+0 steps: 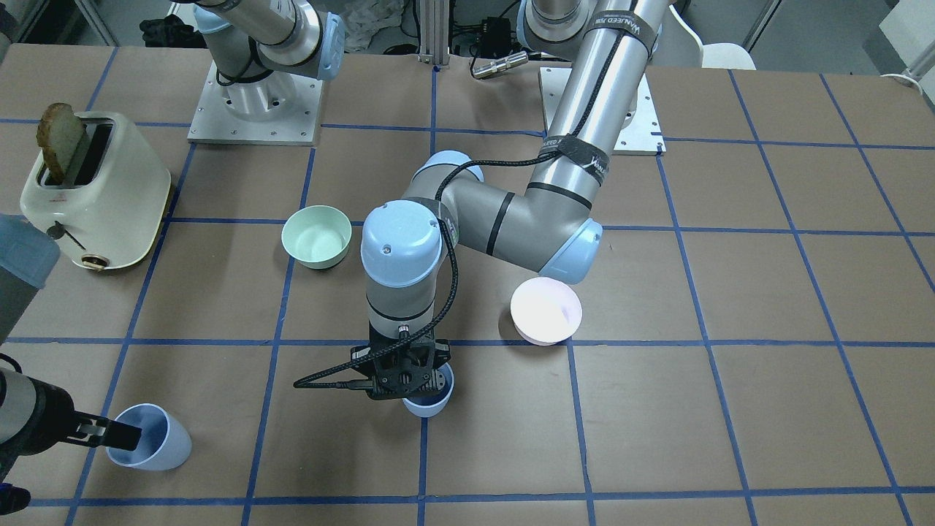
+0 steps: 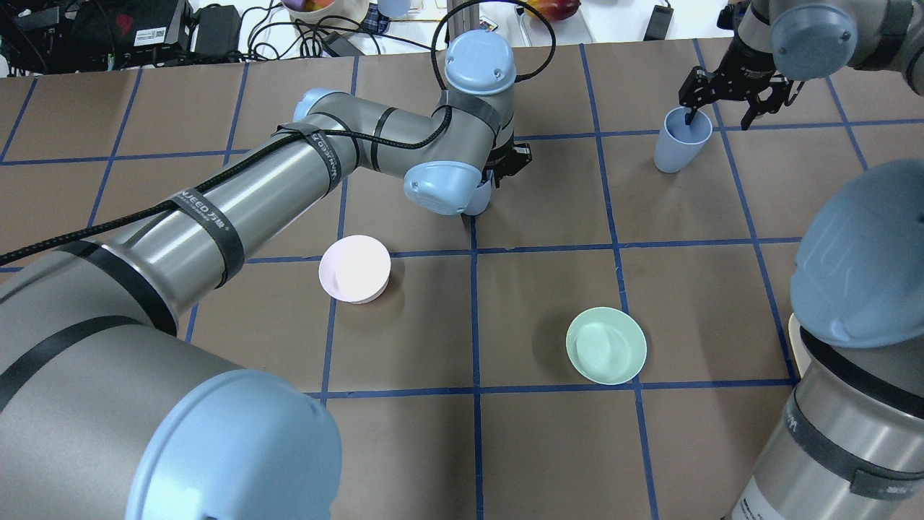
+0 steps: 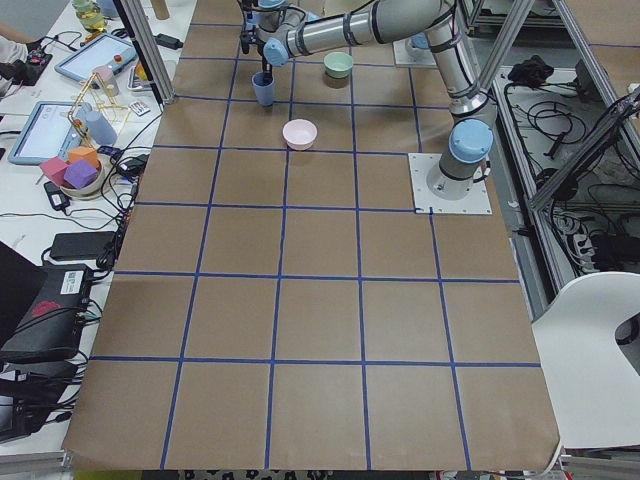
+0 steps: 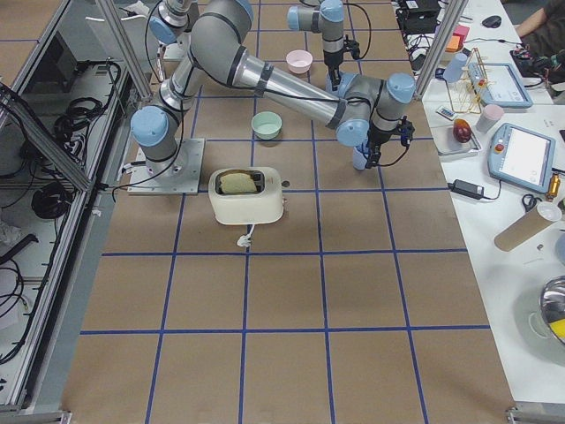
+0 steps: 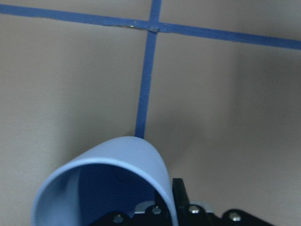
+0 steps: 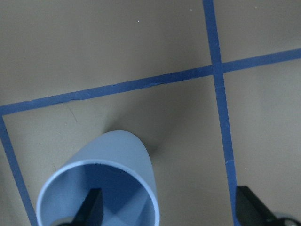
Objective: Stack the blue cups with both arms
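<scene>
One blue cup [image 1: 432, 400] stands near the table's middle, tilted in the left wrist view [image 5: 117, 160]. My left gripper [image 1: 407, 378] comes down on it from above, one finger inside and one outside, shut on the cup's wall [image 2: 478, 202]. This cup touches the table. The other blue cup [image 2: 679, 144] stands upright at the far right side [image 1: 157, 442]. My right gripper [image 2: 720, 114] is open over it. One finger is inside the cup [image 6: 113, 160] and the other stands well outside it.
A mint-green bowl [image 2: 606, 345] and a pale pink bowl [image 2: 354, 269] sit on the table between the arms' bases and the cups. A cream toaster [image 1: 95, 190] with a slice of bread [image 1: 60, 139] stands on the robot's right side.
</scene>
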{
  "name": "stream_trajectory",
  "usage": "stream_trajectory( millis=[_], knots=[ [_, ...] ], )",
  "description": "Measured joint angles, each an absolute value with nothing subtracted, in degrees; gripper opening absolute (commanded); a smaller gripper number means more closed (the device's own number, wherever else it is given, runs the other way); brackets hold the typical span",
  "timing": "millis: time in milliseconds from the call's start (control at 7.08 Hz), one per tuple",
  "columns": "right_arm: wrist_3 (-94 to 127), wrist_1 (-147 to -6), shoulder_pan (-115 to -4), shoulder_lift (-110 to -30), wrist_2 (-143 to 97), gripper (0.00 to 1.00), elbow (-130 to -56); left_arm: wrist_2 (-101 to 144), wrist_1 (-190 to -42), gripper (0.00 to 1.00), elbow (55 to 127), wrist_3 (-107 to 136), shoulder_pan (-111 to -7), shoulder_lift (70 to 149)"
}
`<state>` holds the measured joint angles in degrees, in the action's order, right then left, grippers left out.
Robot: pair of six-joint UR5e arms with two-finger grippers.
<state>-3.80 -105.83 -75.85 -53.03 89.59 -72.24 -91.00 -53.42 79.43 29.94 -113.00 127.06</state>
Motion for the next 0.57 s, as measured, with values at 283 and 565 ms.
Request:
stream_trajectory(
  millis=[283,565],
  knots=[
    [-3.84,-104.97,-75.78,-52.77,89.27,0.33,-72.27,-89.72,-58.64,1.0,78.98,29.26,-111.89,123.08],
    [-3.75,-104.9,-75.76,-52.37,89.22,0.0,-72.25,-89.43,-72.78,1.0,78.07,25.33,-109.59,115.55]
  ],
)
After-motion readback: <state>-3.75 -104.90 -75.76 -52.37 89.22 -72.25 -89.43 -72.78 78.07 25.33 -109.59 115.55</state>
